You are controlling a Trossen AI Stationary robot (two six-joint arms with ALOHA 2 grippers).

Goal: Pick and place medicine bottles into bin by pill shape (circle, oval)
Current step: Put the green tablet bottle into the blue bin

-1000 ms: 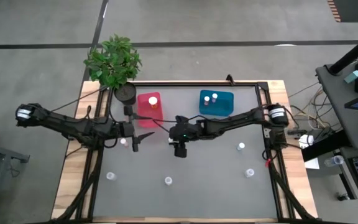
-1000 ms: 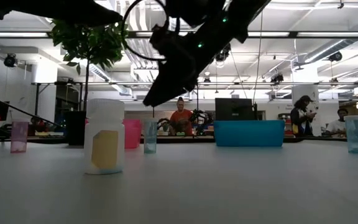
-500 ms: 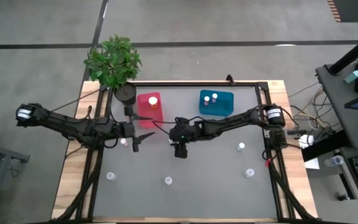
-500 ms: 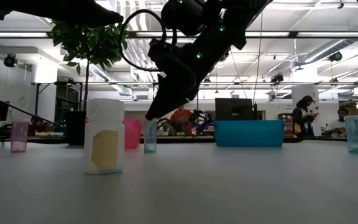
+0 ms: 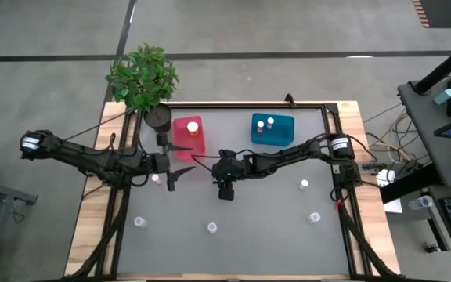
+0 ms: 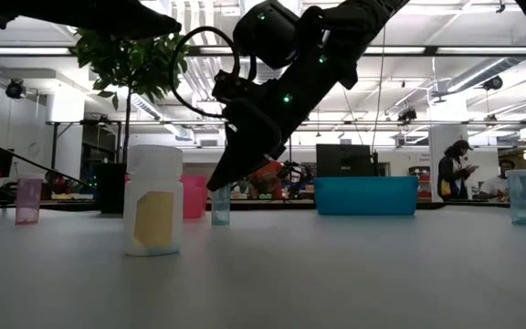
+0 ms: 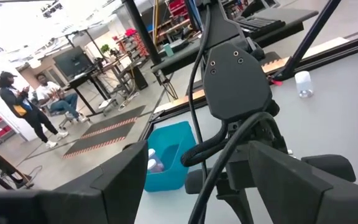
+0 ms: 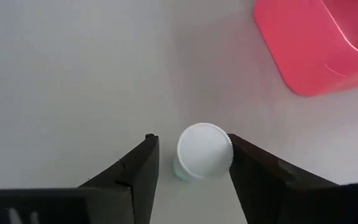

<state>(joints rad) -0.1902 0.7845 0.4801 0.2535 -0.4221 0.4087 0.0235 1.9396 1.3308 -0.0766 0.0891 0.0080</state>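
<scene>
Right gripper straddled a white-capped bottle near the pink bin, jaws apart, one finger touching the cap; centring before squeezing would avoid tipping it.

A grey concrete floor surrounds the tabletop; long ceiling light strips run over desks with seated people.
</scene>
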